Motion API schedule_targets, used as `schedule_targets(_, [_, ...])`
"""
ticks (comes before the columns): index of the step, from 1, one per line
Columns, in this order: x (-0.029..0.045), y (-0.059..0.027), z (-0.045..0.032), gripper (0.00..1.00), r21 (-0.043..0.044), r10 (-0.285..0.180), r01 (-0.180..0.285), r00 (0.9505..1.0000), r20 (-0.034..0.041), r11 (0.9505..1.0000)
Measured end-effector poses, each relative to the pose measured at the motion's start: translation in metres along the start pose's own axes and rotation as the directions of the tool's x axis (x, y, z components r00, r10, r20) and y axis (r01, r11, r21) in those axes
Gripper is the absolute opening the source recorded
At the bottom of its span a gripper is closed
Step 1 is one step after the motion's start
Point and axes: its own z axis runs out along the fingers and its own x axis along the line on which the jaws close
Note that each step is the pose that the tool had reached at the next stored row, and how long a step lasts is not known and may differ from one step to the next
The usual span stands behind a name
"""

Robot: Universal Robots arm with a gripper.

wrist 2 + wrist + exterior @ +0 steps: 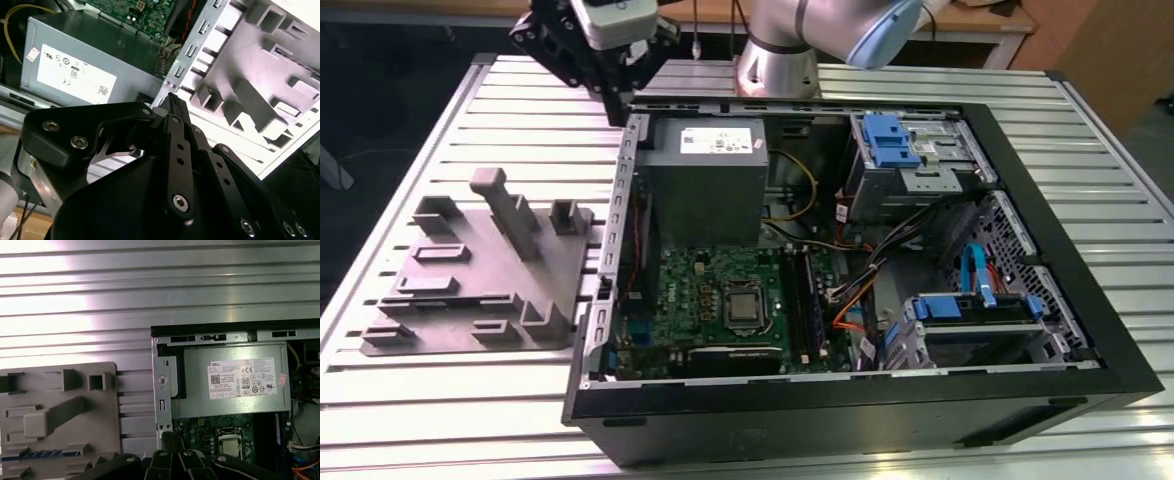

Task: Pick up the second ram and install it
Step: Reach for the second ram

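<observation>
Claw [172,100] is hovering by case [161,390] wall, fingers pinched together on nothing visible, while ram [40,456], seemingly the thin dark strip slotted in tray [60,385], is lying well off below it, long axis crossing that wall's line.

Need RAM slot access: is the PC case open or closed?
Open: in the exterior view the case has its side off, motherboard and power supply exposed.

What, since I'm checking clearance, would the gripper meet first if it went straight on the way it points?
Probably the computer case's metal side wall: in the second wrist view the gripper points at its edge, between the power supply and the fixture tray. Depth is unclear, so that is a guess.
</observation>
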Motion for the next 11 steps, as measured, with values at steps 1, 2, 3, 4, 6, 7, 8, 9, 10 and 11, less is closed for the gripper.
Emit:
schedule_targets(1, [0.0021, -0.001, 0.0003, 0.1, 0.0, 0.0, 0.0, 1.0, 0.0, 1.0])
schedule_targets(2, [0.0041, -0.002, 0.0005, 0.1, 0.0, 0.0, 0.0, 1.0, 0.0, 1.0])
schedule_targets(3, [0.0063, -0.003, 0.0009, 0.1, 0.0, 0.0, 0.0, 1.0, 0.0, 1.0])
schedule_targets(4, [0.0086, -0.004, 0.0012, 0.1, 0.0, 0.0, 0.0, 1.0, 0.0, 1.0])
schedule_targets(6, [0.0128, -0.0061, 0.0018, 0.1, -0.0001, 0.0, 0.0, 1.0, 0.0001, 1.0])
schedule_targets(7, [0.0151, -0.0071, 0.002, 0.1, 0.0, 0.0, 0.0, 1.0, 0.0, 1.0])
schedule_targets(8, [0.0172, -0.0082, 0.0023, 0.1, 0.0, 0.0, 0.0, 1.0, 0.0, 1.0])
schedule_targets(9, [0.0192, -0.0093, 0.0025, 0.1, 0.0, 0.0, 0.0, 1.0, -0.0001, 1.0])
schedule_targets(10, [0.0213, -0.0105, 0.0028, 0.1, 0.0, 0.0, 0.0, 1.0, -0.0001, 1.0])
schedule_targets(11, [0.0232, -0.0117, 0.0032, 0.1, -0.0001, 0.0, 0.0, 1.0, 0.0001, 1.0])
